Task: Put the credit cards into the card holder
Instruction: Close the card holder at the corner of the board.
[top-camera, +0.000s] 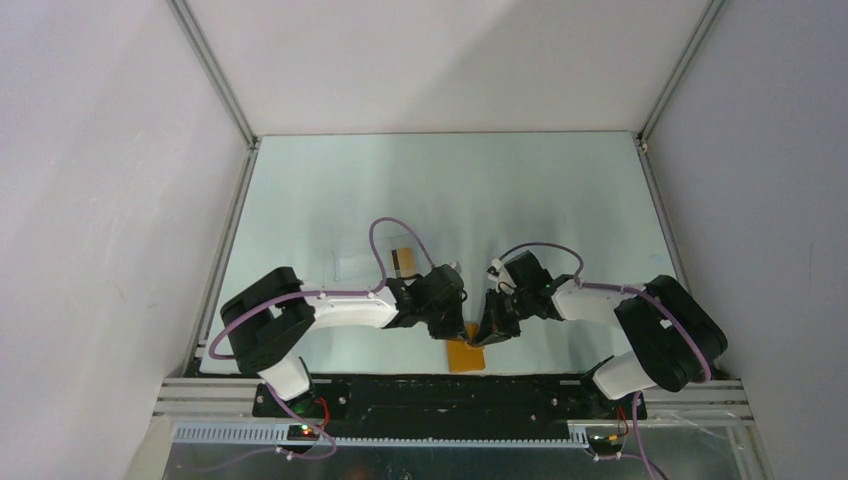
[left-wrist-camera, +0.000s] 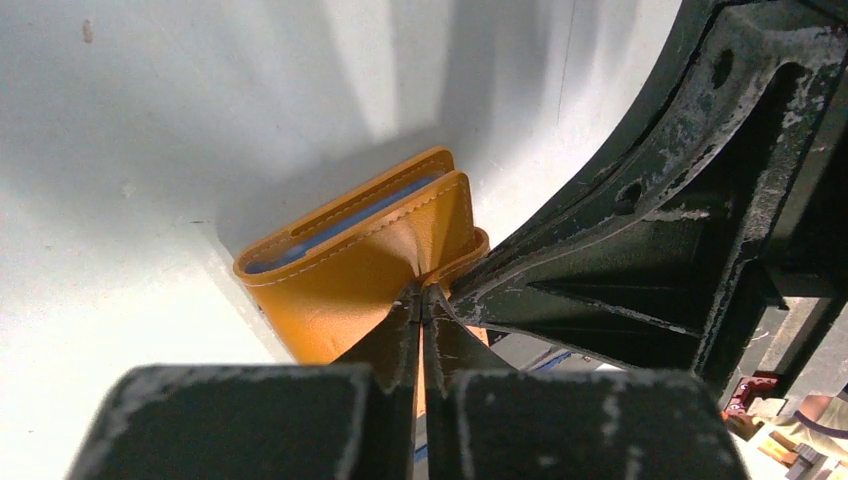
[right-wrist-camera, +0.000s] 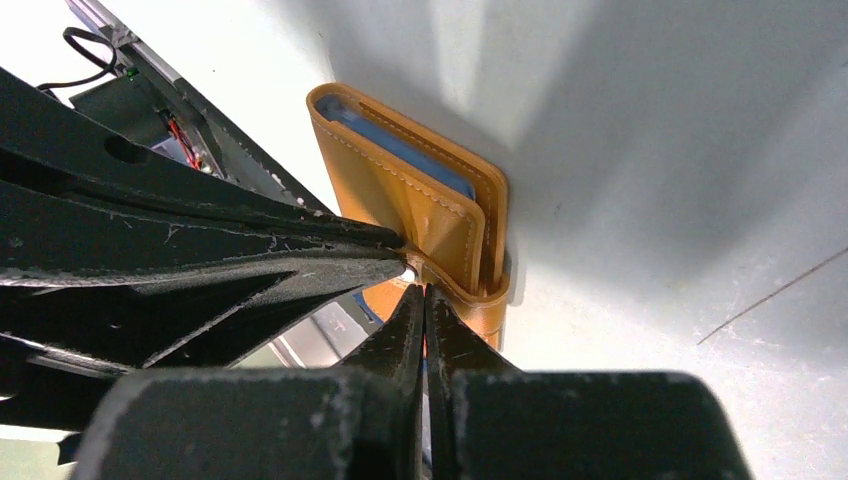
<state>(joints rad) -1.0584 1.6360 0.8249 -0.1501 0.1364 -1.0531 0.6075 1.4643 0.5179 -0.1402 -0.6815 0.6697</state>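
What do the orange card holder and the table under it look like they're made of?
The card holder looks like leather or faux leather: a smooth, matte orange skin with pale stitching along its edges. Which of the two it is, I cannot tell. The table looks like a hard, smooth, pale sheet with a soft sheen, perhaps laminate or painted board.

Robot laboratory test cell. Plain white panel walls (top-camera: 100, 200), framed by grey aluminium profile rails (top-camera: 215, 70), enclose a pale glossy counter (top-camera: 450, 190). A white-and-black jointed left arm (top-camera: 340, 310) and its matching right arm (top-camera: 600, 300) are bolted to a black base plate (top-camera: 450, 395) and trail purple cables (top-camera: 385, 235). A small circuit board with lit lamps (top-camera: 300, 432) sits below.
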